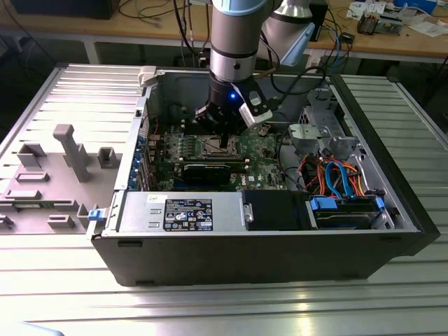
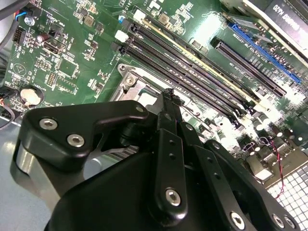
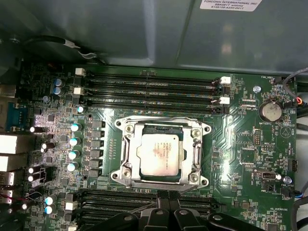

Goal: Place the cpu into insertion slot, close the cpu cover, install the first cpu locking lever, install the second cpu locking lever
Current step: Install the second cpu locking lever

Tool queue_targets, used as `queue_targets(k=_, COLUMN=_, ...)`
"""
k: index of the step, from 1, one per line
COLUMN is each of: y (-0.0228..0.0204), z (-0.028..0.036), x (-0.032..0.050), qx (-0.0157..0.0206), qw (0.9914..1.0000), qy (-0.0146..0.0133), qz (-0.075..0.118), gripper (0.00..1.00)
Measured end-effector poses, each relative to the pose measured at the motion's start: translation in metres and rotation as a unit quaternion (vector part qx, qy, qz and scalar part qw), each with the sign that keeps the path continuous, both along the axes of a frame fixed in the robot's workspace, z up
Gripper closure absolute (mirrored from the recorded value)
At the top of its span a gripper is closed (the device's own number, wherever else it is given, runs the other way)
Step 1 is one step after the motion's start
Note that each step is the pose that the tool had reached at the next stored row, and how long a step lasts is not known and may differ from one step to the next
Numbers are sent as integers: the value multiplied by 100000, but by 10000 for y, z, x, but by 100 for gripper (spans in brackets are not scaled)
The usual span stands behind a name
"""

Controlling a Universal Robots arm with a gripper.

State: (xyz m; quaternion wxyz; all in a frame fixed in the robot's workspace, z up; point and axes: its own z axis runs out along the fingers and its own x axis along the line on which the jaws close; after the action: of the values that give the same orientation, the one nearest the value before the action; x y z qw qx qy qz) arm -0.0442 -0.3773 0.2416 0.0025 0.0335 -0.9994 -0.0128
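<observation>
The cpu [image 3: 161, 154], a dull silver square chip, lies flat in the insertion slot [image 3: 163, 128] on the green board. The silver cpu cover [image 3: 128, 153] lies down around it, the chip showing through its cut-out. I cannot make out how the locking levers stand. My gripper [image 3: 168, 196] hangs just above the board at the socket's edge, beside the long memory slots, fingers together and nothing between them. In the second wrist view the black fingertips [image 2: 169, 96] sit over a corner of the socket frame [image 2: 129, 83]. In the exterior view my gripper [image 1: 222, 137] is low inside the case over the socket [image 1: 212, 145].
Black memory slots [image 3: 149, 89] run on both long sides of the socket. A row of upright capacitors [image 3: 73, 142] stands beside it. The open case [image 1: 140, 98] walls the board in; a black expansion card [image 1: 210, 170], power supply [image 1: 182, 212] and drive cables [image 1: 336, 175] fill its nearer half.
</observation>
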Motion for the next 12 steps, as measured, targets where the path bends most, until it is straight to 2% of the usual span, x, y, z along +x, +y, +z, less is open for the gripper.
queue_targets(k=3, y=-60, z=1, x=0, qx=134, qw=100000, qy=79, qz=-6, gripper=89)
queue_targets(k=4, y=-71, z=1, x=0, qx=362, qw=99999, qy=109, qz=-22, gripper=89)
queue_targets(k=6, y=-88, z=2, x=-1, qx=1151, qw=99993, qy=319, qz=-39, gripper=89)
queue_targets(k=7, y=-92, z=2, x=-1, qx=1454, qw=99987, qy=633, qz=-42, gripper=89)
queue_targets(k=8, y=-94, z=1, x=-1, qx=1603, qw=99981, qy=1076, qz=-49, gripper=89)
queue_targets(k=9, y=-99, z=1, x=-1, qx=1764, qw=99966, qy=1906, qz=-60, gripper=89)
queue_targets(k=10, y=-108, z=1, x=-1, qx=1811, qw=99956, qy=2354, qz=-67, gripper=89)
queue_targets(k=11, y=-124, z=0, x=-2, qx=1869, qw=99938, qy=2984, qz=-76, gripper=89)
queue_targets(k=12, y=-128, z=-3, x=-1, qx=1874, qw=99929, qy=3261, qz=-79, gripper=89)
